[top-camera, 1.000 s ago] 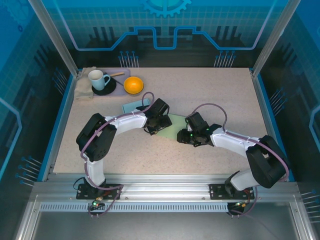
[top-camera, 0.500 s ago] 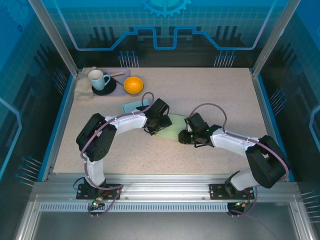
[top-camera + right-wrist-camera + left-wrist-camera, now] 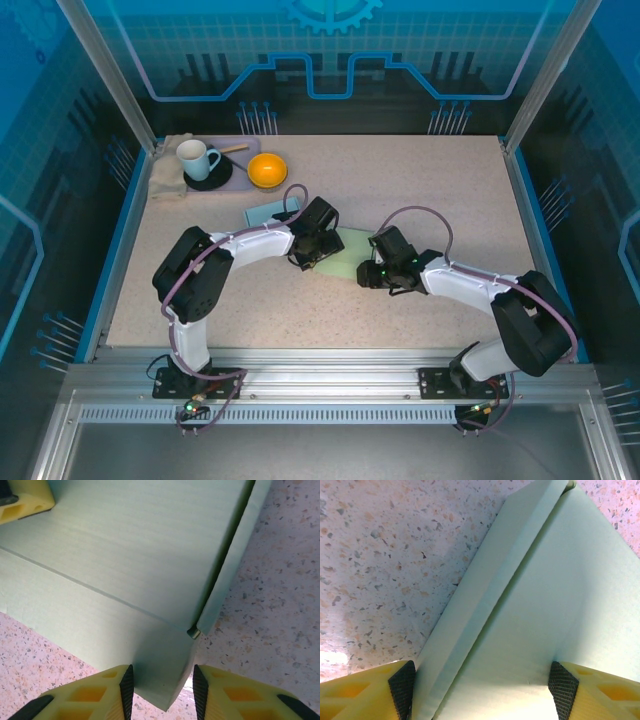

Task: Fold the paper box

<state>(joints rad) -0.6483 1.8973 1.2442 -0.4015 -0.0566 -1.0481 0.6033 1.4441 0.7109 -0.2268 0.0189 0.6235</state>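
— Arms, from the near edge: where do they stand?
— Both are bolted at 6 o'clock on the tabletop (image 3: 420, 190). The left arm (image 3: 250, 243) bends in from 7 o'clock and the right arm (image 3: 470, 285) from 5 o'clock. Their ends meet at the centre, over the paper box (image 3: 345, 255).
— How does the box lie?
— It is pale green and lies low at the middle of the tabletop. The left arm's end is on its 10 o'clock side, the right arm's on its 4 o'clock side. The left wrist view shows one long flap folded along a crease, lying against the speckled surface.
— The left jaws?
— Wide. Their black pads (image 3: 402, 687) stand far apart, with the flap and the flat panel between them. I cannot tell whether they press on the paper.
— The right jaws?
— Narrow. The yellow fingers (image 3: 90, 692) sit close on either side of one corner of the box, and the corner pokes between them. I cannot tell whether they pinch it. At 11 o'clock in that wrist's view, a yellow finger of the left jaws sits over the same panel.
— And farther back?
— Just past the left arm's end, towards 11 o'clock, a small teal card (image 3: 265, 212) lies flat. Beyond it, near the far left corner, are an orange bowl (image 3: 267, 170) and a white mug (image 3: 195, 158) on a dark saucer (image 3: 215, 180). A beige cloth (image 3: 168, 182) lies beside them at 9 o'clock.
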